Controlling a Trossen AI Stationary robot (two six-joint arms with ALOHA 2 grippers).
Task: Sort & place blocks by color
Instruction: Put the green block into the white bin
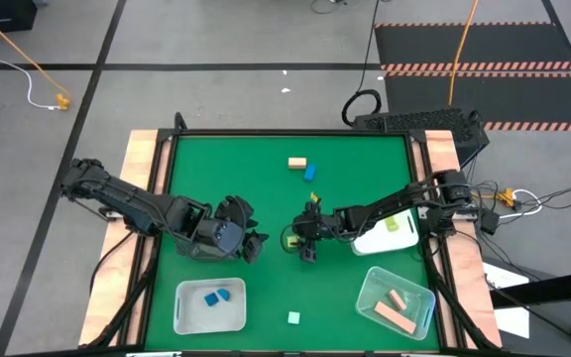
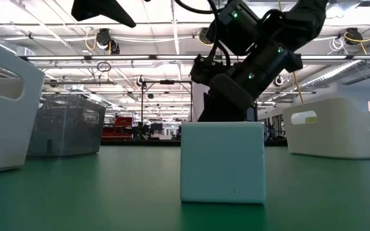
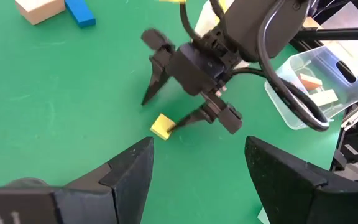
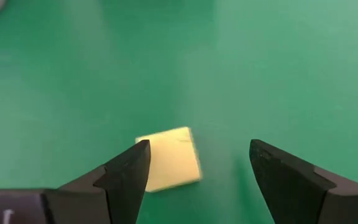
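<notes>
Half straddling the yellow block (image 4: pixel 166 158) with the right gripper (image 4: pixel 199 149), low over the green table (image 1: pixel 226 178) near its middle. Standing with the fingers wide apart and clamping nothing. Touching, or almost touching, the block with one fingertip only, so leaving it off-centre in the gap, flat on the table and not lifted.

Waiting with the left gripper (image 1: pixel 254 243) just beside, at 9 o'clock from the right one, likewise spread apart and empty.

Going outward from the right gripper on the high view:
- At 3 o'clock, near, meeting a white bin (image 1: pixel 365 246) holding a yellow-green block (image 1: pixel 393 223).
- At 12 o'clock, well apart, meeting a tan block (image 1: pixel 297 162) and a blue block (image 1: pixel 310 173), just beside each other on the bare table.
- At 6 o'clock, meeting a mint block (image 1: pixel 293 317) alone near the front edge.
- At 7 o'clock, meeting a second white bin (image 1: pixel 181 307) with two blue blocks (image 1: pixel 216 296) inside.
- At 4 o'clock, meeting a clear bin (image 1: pixel 375 283) with salmon blocks (image 1: pixel 397 309).

Judging the step in hand as picking up the yellow block, with the grasp not yet made. Needing next, most likely, a small sideways shift to bring the block to the middle of the gap, then closing, lifting and carrying toward the bin at 3 o'clock. Risking otherwise only pushing the block away with that one finger.
</notes>
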